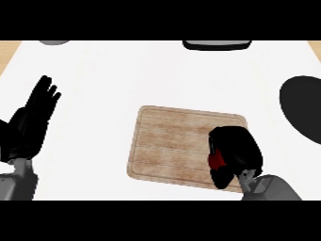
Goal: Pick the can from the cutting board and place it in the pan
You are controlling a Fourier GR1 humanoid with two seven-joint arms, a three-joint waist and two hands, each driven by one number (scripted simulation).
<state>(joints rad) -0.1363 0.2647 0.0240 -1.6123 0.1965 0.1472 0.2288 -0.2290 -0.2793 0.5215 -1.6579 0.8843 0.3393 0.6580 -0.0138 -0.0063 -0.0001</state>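
Nearest the view, my right hand [236,153] sits over the lower right corner of the wooden cutting board [170,141], fingers curled around a red object that I take to be the can [218,161]; only a sliver of red shows between the fingers, so most of it is hidden. Whether the can is lifted clear of the board or resting on it, I cannot tell from this angle. My left hand [31,122] is at the left of the view, open, fingers straight and pointing up, resting; it holds nothing. The pan [312,110], a dark round shape, lies at the right edge of the white counter [100,84], well apart from the board and beyond my right hand. Progress, as I judge it: the grasp looks made, so the pick is roughly in hand. Left to do: raise the can, carry it right and forward over the pan, lower and release. Two dark items sit at the far edge, a grey one [53,42] and a black one [216,45]; not identifiable.
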